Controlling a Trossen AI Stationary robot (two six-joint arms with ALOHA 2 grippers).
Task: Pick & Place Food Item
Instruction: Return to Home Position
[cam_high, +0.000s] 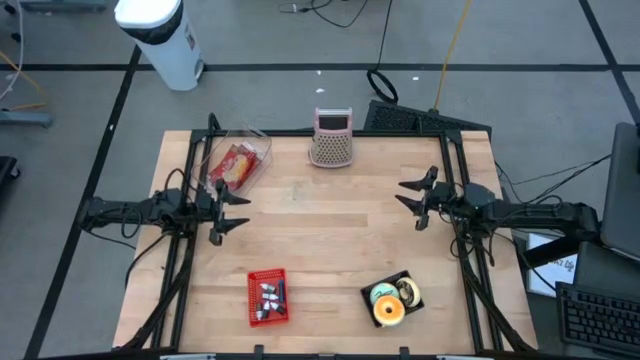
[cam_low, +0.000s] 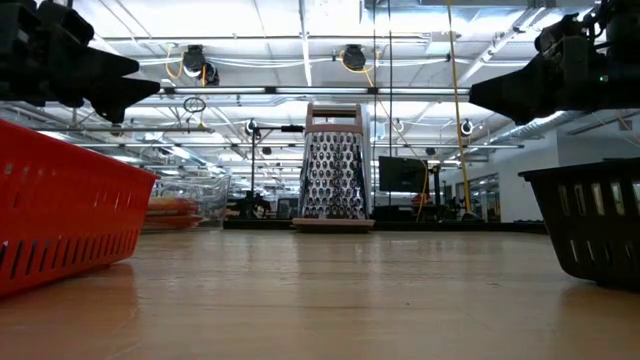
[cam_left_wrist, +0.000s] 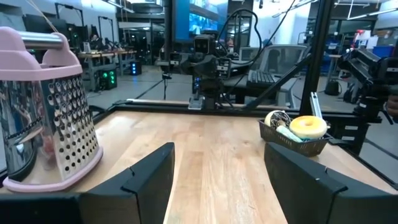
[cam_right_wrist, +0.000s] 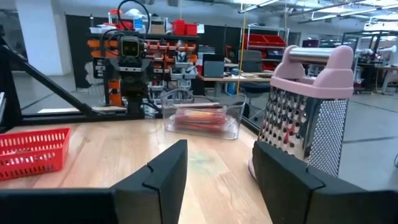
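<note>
Doughnuts (cam_high: 388, 312) sit in black bin (cam_high: 366, 297); grater (cam_high: 331, 138) apart.

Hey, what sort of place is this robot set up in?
Probably a robotics lab or workshop, not a kitchen. Two arms, left gripper and right gripper open, flank a wooden table; behind stand racks of parts bins, and cables trail over the taped floor.
</note>
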